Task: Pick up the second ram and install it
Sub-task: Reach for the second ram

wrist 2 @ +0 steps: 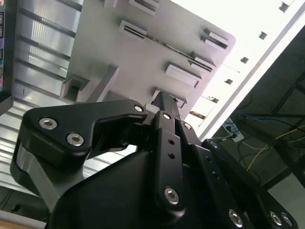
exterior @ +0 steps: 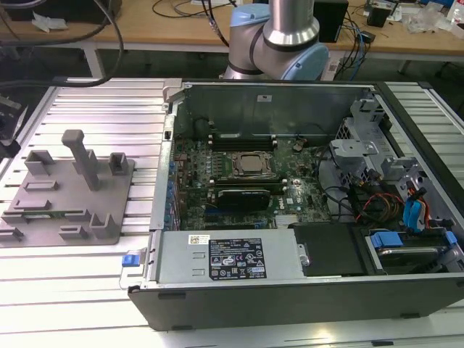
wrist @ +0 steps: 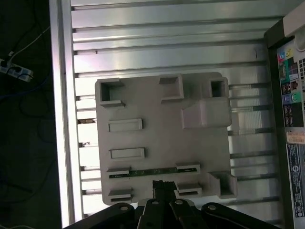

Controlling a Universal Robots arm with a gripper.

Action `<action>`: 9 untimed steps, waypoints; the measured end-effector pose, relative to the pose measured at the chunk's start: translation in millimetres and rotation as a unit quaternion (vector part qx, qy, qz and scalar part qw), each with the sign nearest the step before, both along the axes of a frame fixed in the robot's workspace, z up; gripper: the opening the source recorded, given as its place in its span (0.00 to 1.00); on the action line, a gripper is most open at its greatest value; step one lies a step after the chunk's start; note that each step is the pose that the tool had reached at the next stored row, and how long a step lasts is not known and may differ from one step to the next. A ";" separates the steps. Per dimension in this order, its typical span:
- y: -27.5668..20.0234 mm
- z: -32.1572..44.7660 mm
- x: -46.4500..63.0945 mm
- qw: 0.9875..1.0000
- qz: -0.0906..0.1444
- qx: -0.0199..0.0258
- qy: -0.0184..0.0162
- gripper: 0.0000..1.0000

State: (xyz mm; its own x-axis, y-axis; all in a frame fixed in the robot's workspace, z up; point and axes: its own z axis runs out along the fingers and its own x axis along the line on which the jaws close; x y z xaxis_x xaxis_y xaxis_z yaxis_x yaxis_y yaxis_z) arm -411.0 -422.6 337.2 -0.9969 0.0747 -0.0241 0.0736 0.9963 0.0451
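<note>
Tool (wrist: 163, 184) over ram (wrist: 152, 171) at fixture (wrist: 157, 138) edge

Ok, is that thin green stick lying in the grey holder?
Yes, the first wrist view shows the second ram resting in the grey fixture.

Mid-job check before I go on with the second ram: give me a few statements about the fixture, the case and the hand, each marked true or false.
1. The second ram lies in a slot of the grey fixture. True.
2. The computer case is closed up. False: its side is off and the motherboard is exposed.
3. The fixture rests on the slotted metal table, to the exterior view's left of the case. True.
4. The hand is inside the case, over the motherboard. False: in both wrist views it is above the grey fixture.
5. The black expansion card sits on the fixture. False: it is in the case, on the motherboard.
</note>
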 end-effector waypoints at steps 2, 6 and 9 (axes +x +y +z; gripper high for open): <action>-0.2 -6.9 -0.3 1.000 0.000 0.000 0.000 0.08; -0.2 -11.8 -0.6 1.000 0.000 0.000 0.000 0.08; -0.2 -12.0 -0.6 1.000 0.000 0.000 0.000 0.08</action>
